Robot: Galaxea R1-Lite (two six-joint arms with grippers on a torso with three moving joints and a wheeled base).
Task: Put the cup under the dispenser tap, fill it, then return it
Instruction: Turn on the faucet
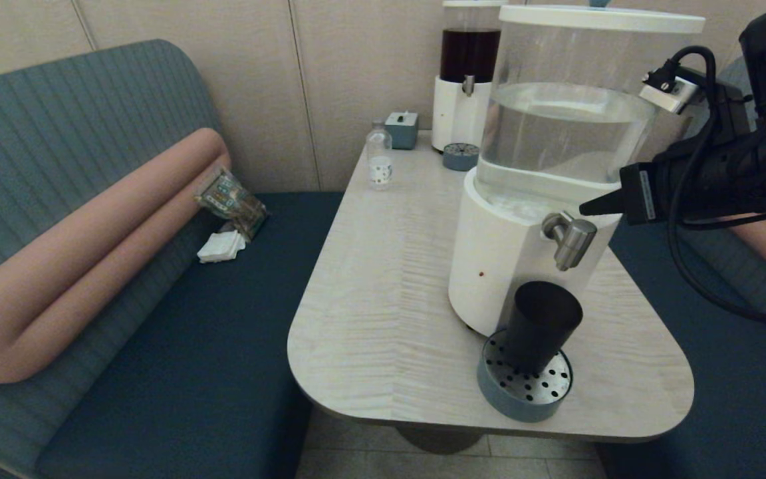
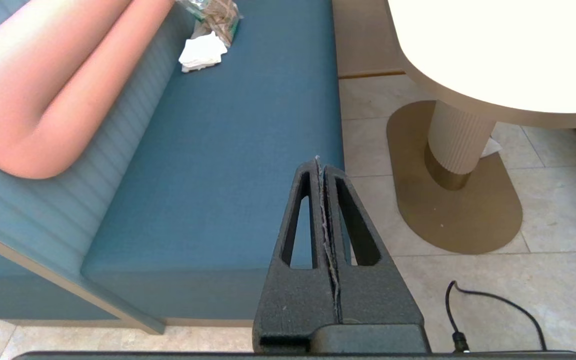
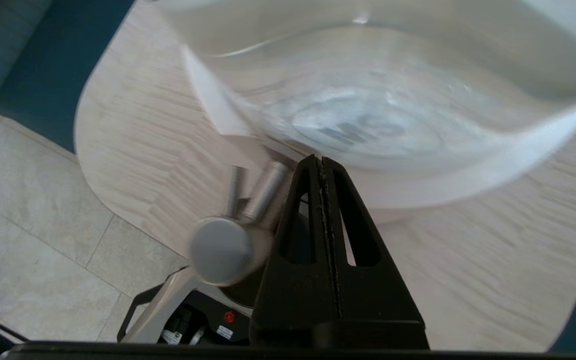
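The dark cup [image 1: 541, 326] stands upright on the round perforated drip tray [image 1: 522, 399], directly below the brushed-steel dispenser tap [image 1: 570, 241] of the big white-based dispenser [image 1: 496, 266] with clear liquid. My right gripper [image 1: 584, 209] is shut and empty. Its tip hovers just above and to the right of the tap, level with the tank's bottom edge. In the right wrist view the tap [image 3: 223, 250] lies close beside the shut gripper [image 3: 320, 161]. My left gripper [image 2: 319, 162] is shut, parked low over the blue seat and floor, outside the head view.
A second dispenser with dark liquid [image 1: 468, 66] stands at the table's back with its small tray [image 1: 461, 156], a clear bottle [image 1: 379, 156] and a blue-grey box [image 1: 401, 128]. The drip tray sits near the table's front edge. A packet [image 1: 230, 199] and napkin [image 1: 221, 246] lie on the left seat.
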